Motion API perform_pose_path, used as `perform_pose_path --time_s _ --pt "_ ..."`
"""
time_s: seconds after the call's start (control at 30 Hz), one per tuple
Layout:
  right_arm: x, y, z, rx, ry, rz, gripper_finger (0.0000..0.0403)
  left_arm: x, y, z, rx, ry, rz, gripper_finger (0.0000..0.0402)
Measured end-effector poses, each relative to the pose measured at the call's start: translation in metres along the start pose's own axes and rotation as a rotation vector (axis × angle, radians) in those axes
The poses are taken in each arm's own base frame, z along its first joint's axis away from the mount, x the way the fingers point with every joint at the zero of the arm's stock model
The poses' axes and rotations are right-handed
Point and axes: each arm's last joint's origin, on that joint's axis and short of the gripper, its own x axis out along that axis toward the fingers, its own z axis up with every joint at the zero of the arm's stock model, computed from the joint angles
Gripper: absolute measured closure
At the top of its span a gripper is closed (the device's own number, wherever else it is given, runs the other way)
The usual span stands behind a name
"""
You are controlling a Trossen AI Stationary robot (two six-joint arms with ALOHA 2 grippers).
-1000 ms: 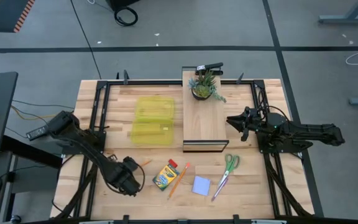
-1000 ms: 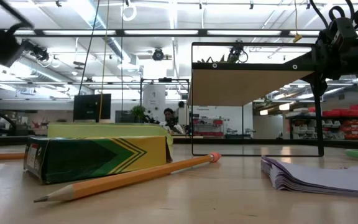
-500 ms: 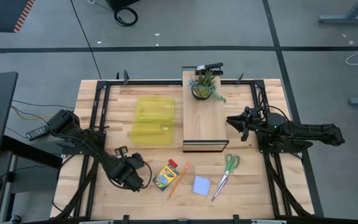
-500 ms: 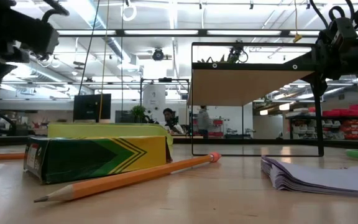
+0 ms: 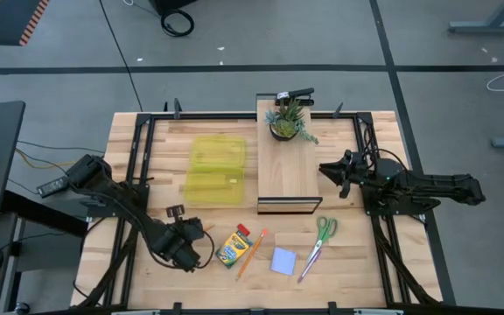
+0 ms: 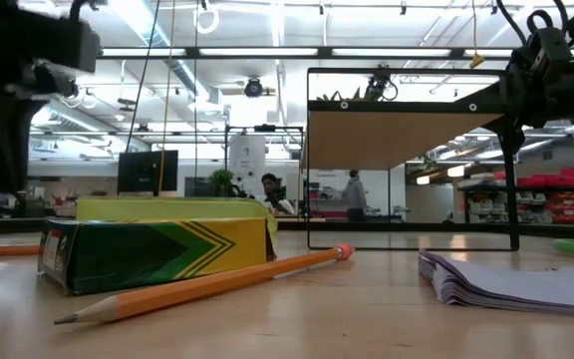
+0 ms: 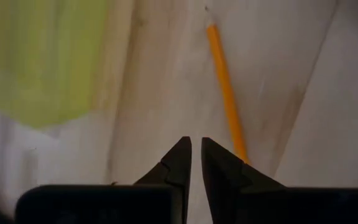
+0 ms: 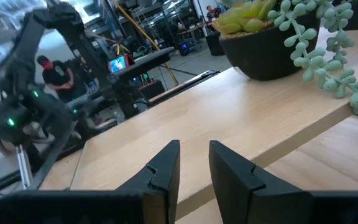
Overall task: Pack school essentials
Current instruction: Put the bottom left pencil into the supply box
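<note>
The light wooden slatted table (image 5: 339, 262) carries the items. At near left, the left gripper (image 7: 195, 163), fingers a narrow slit apart and empty, hangs over an orange wooden pencil (image 7: 227, 93). Judged step: approach; next, lower astride and close. At right, the right gripper (image 8: 194, 163), partly open and empty, waits.

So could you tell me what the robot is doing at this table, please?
The left gripper hovers near the front of the table, its fingers nearly together and holding nothing, close to an orange pencil. The right gripper waits beside the wooden shelf. The crayon box, sticky-note pad and scissors lie unpacked.
</note>
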Motion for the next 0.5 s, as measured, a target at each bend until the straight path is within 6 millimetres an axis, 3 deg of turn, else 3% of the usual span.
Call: perform_pose_path --time_s 0.2,0.5 --pt "-0.001 0.007 0.016 -0.003 -0.165 0.069 0.0310 0.018 -0.005 -0.016 -0.090 0.009 -0.062 0.0345" --pt "-0.003 0.012 0.028 0.072 -0.286 0.131 0.0310 0.007 -0.022 -0.036 0.027 -0.139 -0.078 0.0321"
